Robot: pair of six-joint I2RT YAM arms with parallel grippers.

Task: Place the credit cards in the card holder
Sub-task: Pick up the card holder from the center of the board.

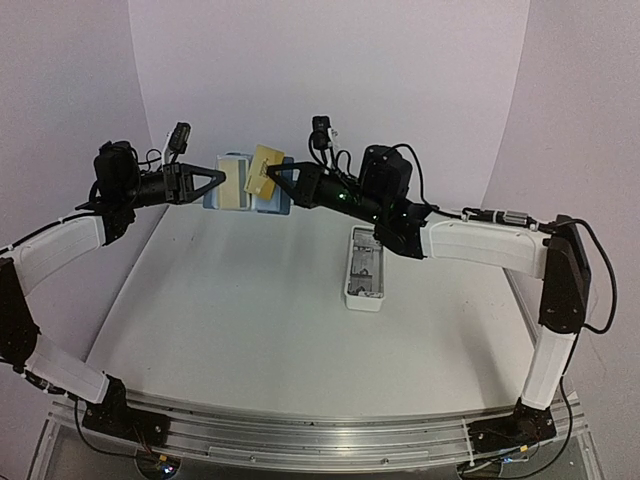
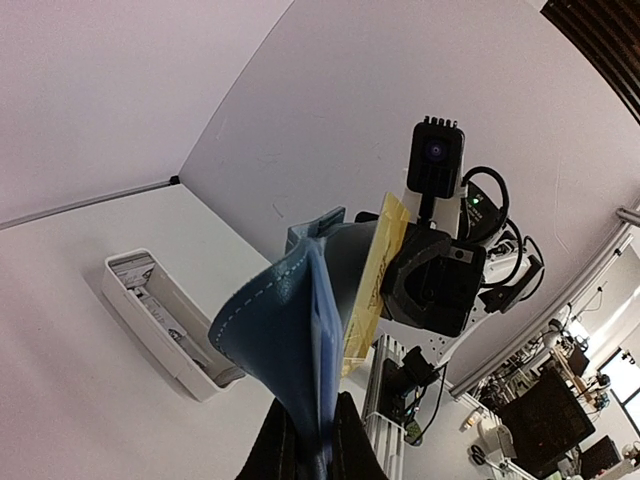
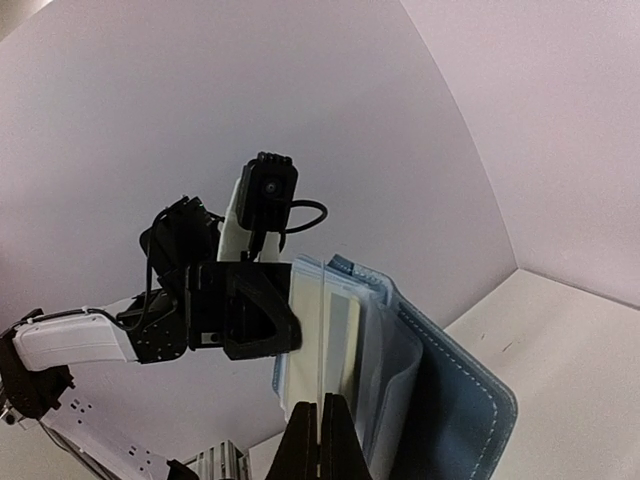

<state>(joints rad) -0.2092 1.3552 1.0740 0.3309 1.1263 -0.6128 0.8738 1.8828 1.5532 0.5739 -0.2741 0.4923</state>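
Two grippers: meet tip to tip at upper centre of the top view, high above the table (image 1: 250,330).
left gripper (image 1: 222,178): one, clenched on the card holder's edge.
card holder (image 1: 245,192): one, blue, spread open, held in the air at upper centre between both grippers.
right gripper (image 1: 272,177): one, pinching the tan card.
tan card (image 1: 265,165): one, tilted, overlapping the card holder's right half; cannot tell if it is inside a pocket.
white tray (image 1: 364,305): one, long, on the table right of centre; flat items inside, count unclear.
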